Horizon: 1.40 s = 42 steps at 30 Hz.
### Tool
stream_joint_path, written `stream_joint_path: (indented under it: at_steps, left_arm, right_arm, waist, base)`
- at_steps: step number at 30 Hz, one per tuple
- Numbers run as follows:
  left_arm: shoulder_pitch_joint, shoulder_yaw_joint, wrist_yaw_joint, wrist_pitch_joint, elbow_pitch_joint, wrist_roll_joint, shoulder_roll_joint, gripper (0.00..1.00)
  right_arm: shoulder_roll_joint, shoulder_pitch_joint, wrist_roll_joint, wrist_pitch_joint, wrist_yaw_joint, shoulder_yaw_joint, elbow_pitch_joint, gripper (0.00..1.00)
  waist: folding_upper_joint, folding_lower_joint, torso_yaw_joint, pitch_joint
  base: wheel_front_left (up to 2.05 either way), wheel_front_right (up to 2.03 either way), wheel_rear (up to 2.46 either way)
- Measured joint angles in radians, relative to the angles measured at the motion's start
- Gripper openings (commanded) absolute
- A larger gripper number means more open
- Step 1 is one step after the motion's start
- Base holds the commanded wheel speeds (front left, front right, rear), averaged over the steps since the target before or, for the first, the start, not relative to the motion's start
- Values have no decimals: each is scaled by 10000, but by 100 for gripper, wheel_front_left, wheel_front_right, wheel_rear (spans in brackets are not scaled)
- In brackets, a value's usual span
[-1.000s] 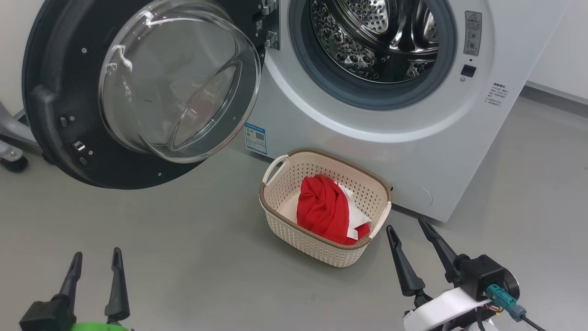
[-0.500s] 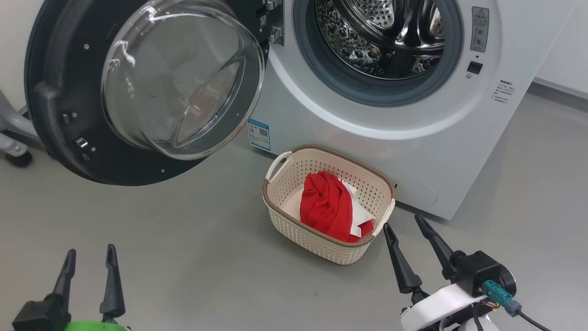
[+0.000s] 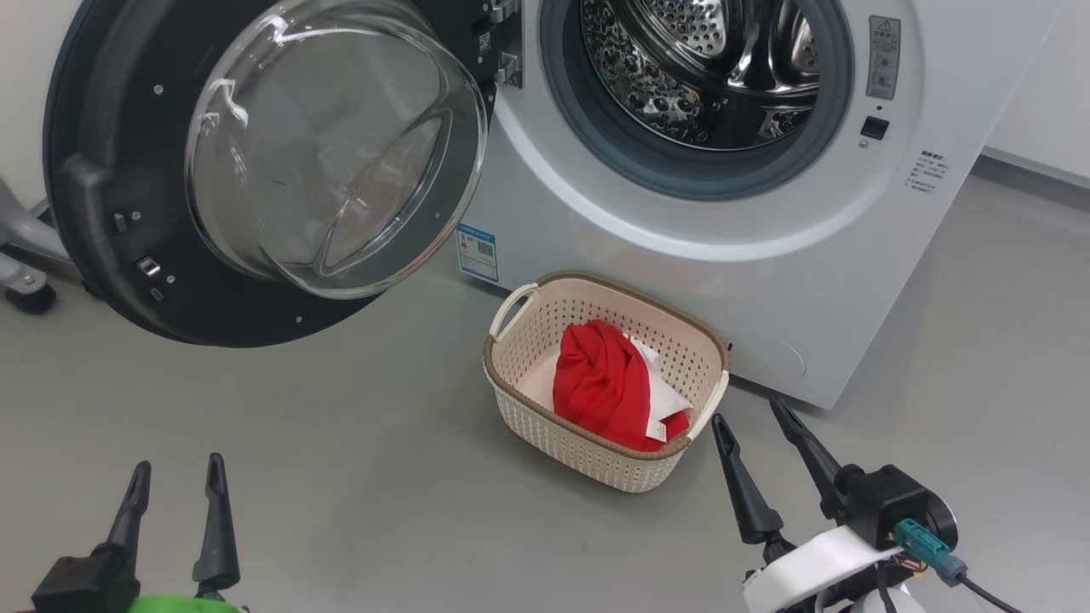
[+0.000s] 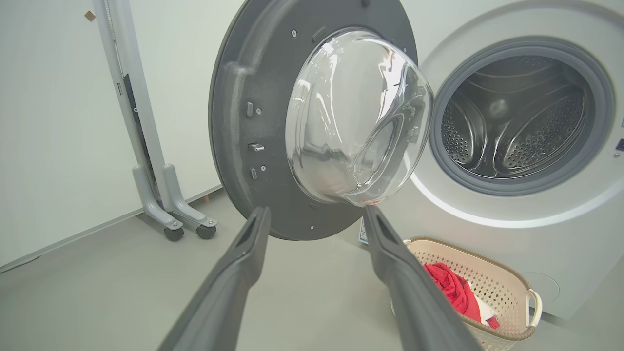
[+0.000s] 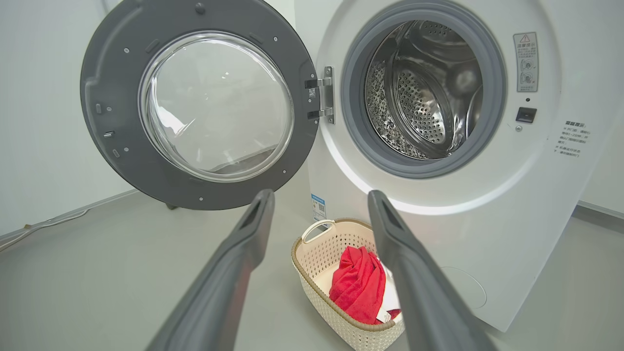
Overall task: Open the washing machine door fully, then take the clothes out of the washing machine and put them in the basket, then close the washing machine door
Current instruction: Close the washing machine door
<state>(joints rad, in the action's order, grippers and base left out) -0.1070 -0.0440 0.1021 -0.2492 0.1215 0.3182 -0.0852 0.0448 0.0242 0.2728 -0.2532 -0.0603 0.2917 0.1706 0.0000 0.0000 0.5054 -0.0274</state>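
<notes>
The washing machine (image 3: 766, 281) stands with its door (image 3: 111, 153) swung wide open to the left; the glass bowl (image 3: 332, 145) bulges toward me. Its steel drum (image 3: 707, 68) holds nothing I can see. The red clothes (image 3: 605, 383) lie inside the cream basket (image 3: 588, 451) on the floor in front of the machine. My left gripper (image 3: 177, 468) is open low at the left, well short of the door. My right gripper (image 3: 754, 413) is open just right of the basket. The right wrist view looks past the open gripper (image 5: 319, 195) at the basket (image 5: 321, 287) and clothes (image 5: 358, 285).
A grey wheeled stand (image 4: 161, 195) is by the wall left of the door. The grey floor (image 3: 341, 451) spreads between my grippers and the machine. A wall skirting (image 3: 1039, 170) runs at the far right.
The head view has shifted a little; the basket, clothes and door keep their places. Both grippers stay open and roughly where they were.
</notes>
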Motion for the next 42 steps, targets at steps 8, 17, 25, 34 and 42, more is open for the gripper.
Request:
stream_joint_path:
  at_steps: [8, 17, 25, 34, 42]
  left_arm:
    - [-2, 19, 0, 0, -2, -2, -10, 100]
    - [-5, 81, 2, 0, 0, -2, -15, 100]
    - [-5, 94, 2, 0, 10, -2, -17, 100]
    - [-5, 98, 2, 0, 21, -2, -17, 100]
    - [-5, 167, 12, 0, 50, -2, -44, 0]
  right_arm:
    - [0, 0, 54, 0, 8, 4, 8, 100]
    - [0, 0, 213, 0, 17, 21, 6, 100]
    - [0, 0, 270, 0, 104, 10, -4, 100]
    - [0, 0, 276, 0, 113, 12, -17, 100]
    - [0, 1, 318, 0, 157, 13, -31, 100]
  waist:
    - [0, 0, -44, -50]
    - [0, 0, -62, -73]
    - [0, 0, -54, -58]
    - [0, 0, -46, -48]
    - [0, 0, -53, -57]
  base:
    - [0, 0, 0]
    - [0, 0, 0]
    - [0, 0, 0]
    - [0, 0, 0]
    - [0, 0, 0]
